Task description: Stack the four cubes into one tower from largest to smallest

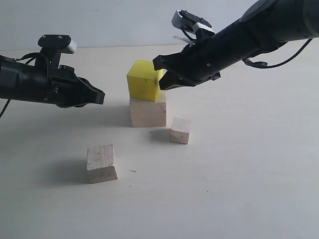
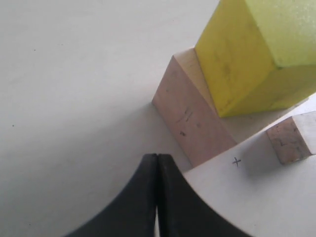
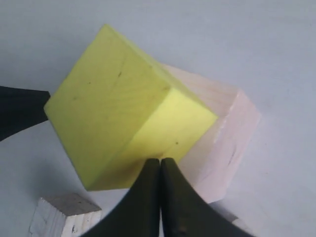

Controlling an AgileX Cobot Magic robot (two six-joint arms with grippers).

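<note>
Yellow cube [image 1: 144, 79] bright; large cube [image 1: 148, 112], medium cube [image 1: 101, 163], small cube [image 1: 180, 130] pale, perhaps faintly grained

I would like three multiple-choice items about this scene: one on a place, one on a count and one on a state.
1. Where is the bright yellow cube?
A) on top of the large pale wooden cube
B) directly on the table
C) under the large cube

2. How many cubes stand alone on the white table?
A) one
B) two
C) three

3. In what state is the left gripper?
A) open
B) shut on a cube
C) shut and empty

Answers:
1 A: it rests on the large cube's top face.
2 B: the medium wooden cube and the small wooden cube each stand apart.
3 C: its fingers meet with nothing between them.
</note>
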